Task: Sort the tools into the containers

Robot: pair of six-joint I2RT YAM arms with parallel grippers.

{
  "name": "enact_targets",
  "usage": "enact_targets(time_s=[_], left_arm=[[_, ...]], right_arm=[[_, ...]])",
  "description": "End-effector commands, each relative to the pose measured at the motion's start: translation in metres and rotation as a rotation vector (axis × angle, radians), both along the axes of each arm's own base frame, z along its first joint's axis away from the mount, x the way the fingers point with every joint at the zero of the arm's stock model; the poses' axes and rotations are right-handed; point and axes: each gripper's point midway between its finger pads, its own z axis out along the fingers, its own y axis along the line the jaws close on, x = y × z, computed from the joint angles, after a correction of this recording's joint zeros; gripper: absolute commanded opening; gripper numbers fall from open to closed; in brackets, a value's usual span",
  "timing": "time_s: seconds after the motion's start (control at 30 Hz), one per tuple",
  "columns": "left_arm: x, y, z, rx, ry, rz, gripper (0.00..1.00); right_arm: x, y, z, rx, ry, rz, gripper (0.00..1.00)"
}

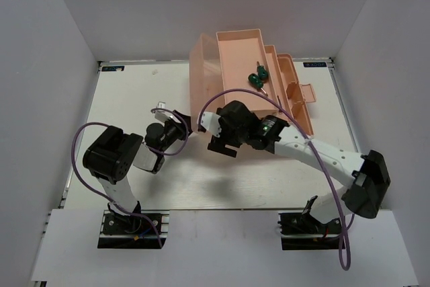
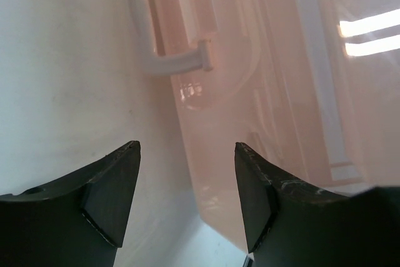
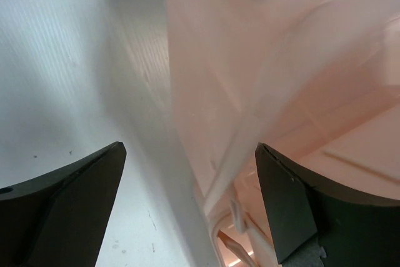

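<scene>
The salmon-pink toolbox (image 1: 205,65) stands open at the table's back middle, lid raised on its left. Two green-handled screwdrivers (image 1: 259,76) lie in its wide tray (image 1: 238,48). My left gripper (image 1: 180,123) is open and empty just left of the box's near corner. In the left wrist view (image 2: 187,148) the box wall (image 2: 250,92) and its white lid handle (image 2: 169,64) fill the space ahead. My right gripper (image 1: 213,132) is open and empty at the same near corner; the right wrist view (image 3: 187,148) shows the box wall (image 3: 250,60) between its fingers. Hex keys and the blue-handled screwdriver are out of view.
The box's narrower stepped trays (image 1: 289,85) and latch flap (image 1: 306,92) lie to the right. Purple cables (image 1: 87,139) loop from both arms. White walls enclose the table on the left, back and right.
</scene>
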Motion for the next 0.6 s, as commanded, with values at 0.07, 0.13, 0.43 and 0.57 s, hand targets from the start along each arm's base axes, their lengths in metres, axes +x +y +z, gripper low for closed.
enact_targets(time_s=[0.07, 0.13, 0.43, 0.57], left_arm=[[0.011, -0.01, 0.053, -0.065, -0.13, -0.025, 0.72], [0.012, -0.011, 0.054, -0.065, -0.13, -0.034, 0.72], [0.024, -0.016, 0.064, -0.049, -0.141, -0.034, 0.72], [0.028, -0.027, 0.082, -0.033, -0.196, -0.079, 0.64]], right_arm=[[-0.009, 0.004, 0.112, 0.244, -0.121, 0.041, 0.9], [-0.014, -0.003, 0.134, 0.271, -0.127, 0.05, 0.9], [0.048, -0.048, 0.23, 0.387, -0.51, -0.291, 0.9], [0.122, -0.153, 0.244, 0.278, -0.824, -0.756, 0.0]])
